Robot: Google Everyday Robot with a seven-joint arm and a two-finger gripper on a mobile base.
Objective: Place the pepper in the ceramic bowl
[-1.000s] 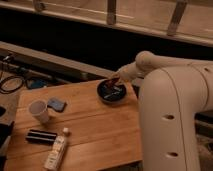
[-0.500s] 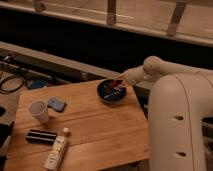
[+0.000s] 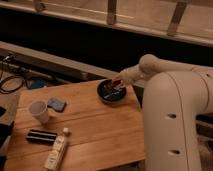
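From my console I see the gripper [image 3: 118,83] reaching in from the right, poised over the far rim of the ceramic bowl [image 3: 103,93], which sits near the far right corner of the wooden surface [image 3: 95,125]. The pepper [image 3: 115,92] lies inside the bowl, its long axis running roughly left to right with the right end slightly farther from me. Whether the jaws are spread or pressed together, I cannot tell. A white cup [image 3: 39,110] stands well apart on the left.
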